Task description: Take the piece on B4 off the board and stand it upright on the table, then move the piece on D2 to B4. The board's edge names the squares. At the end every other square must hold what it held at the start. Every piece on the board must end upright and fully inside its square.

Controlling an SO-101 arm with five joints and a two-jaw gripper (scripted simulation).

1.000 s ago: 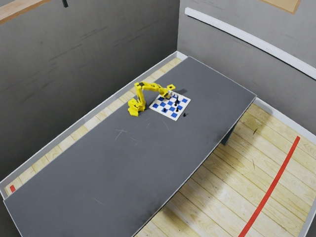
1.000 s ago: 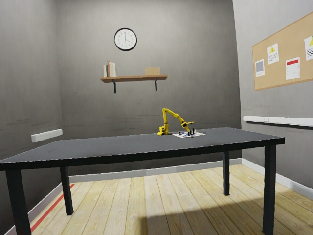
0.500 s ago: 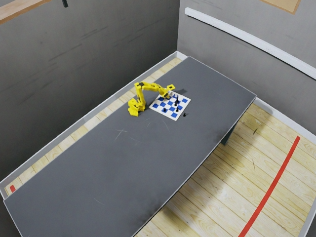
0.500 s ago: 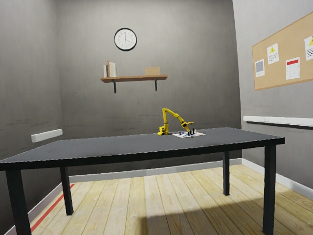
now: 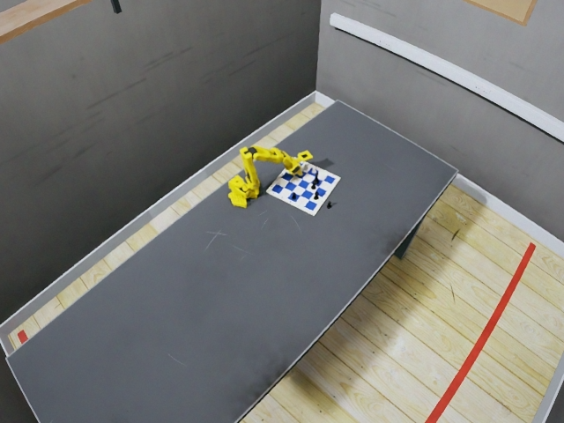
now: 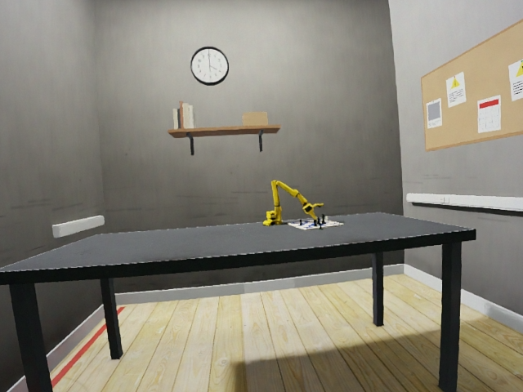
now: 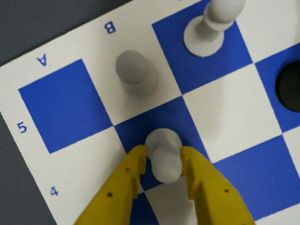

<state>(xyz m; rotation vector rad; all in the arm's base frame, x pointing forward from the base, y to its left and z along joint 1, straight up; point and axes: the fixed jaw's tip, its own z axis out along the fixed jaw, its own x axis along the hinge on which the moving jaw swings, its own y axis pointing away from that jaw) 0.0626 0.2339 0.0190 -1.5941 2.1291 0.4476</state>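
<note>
The blue and white board [image 5: 273, 191] [image 7: 225, 108] lies on the dark table beside my yellow arm. In the wrist view a light grey piece [image 7: 161, 141] stands upright on the blue square B4. My gripper [image 7: 164, 151] [image 5: 298, 170] reaches down over it, one yellow finger on each side. The fingers stand narrowly open around the piece, with no firm grip on it. A small black piece [image 5: 329, 205] stands on the table just off the board's near right edge.
A grey pawn [image 7: 136, 72] stands on B5 and a taller grey piece [image 7: 211, 28] on C5, both close to my fingers. A black piece [image 7: 290, 86] is at the wrist view's right edge. Three black pieces [image 5: 315, 181] [image 5: 316, 195] [image 5: 293, 196] stand further along the board.
</note>
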